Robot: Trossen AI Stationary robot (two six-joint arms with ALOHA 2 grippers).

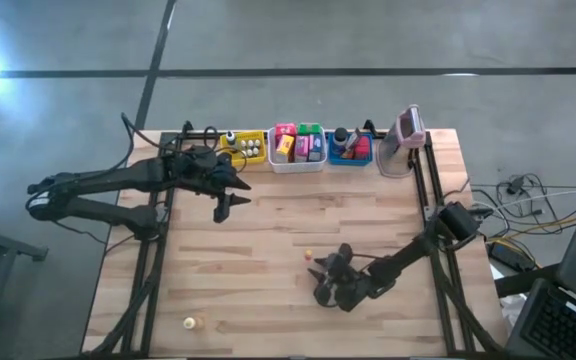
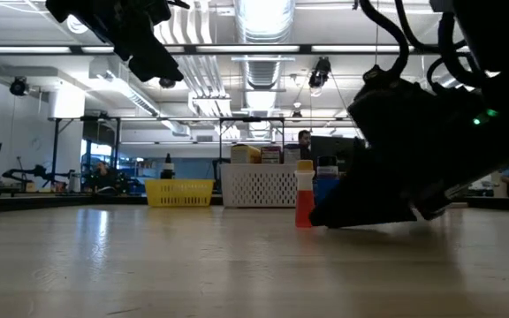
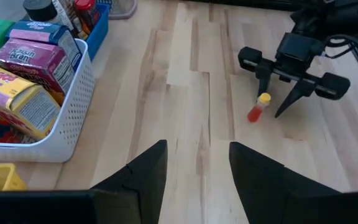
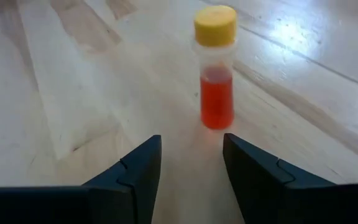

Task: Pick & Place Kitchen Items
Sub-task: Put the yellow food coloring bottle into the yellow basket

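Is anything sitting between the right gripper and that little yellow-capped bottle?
Nothing visible. The yellow-capped bottle stands upright on bare table just ahead of the right gripper, whose fingers are open and aimed at it. The left gripper hangs far off, near the bins.

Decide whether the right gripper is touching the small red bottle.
Apart. The right wrist view shows bare table between the open right gripper and the upright bottle, which stands just ahead of its fingers.

Looks like a lab or workshop from my end: exposed ceiling ducts (image 2: 263, 22), strip lights, concrete floor (image 1: 368, 40), workbenches and a seated person (image 2: 304, 139) behind the table (image 1: 268, 230).
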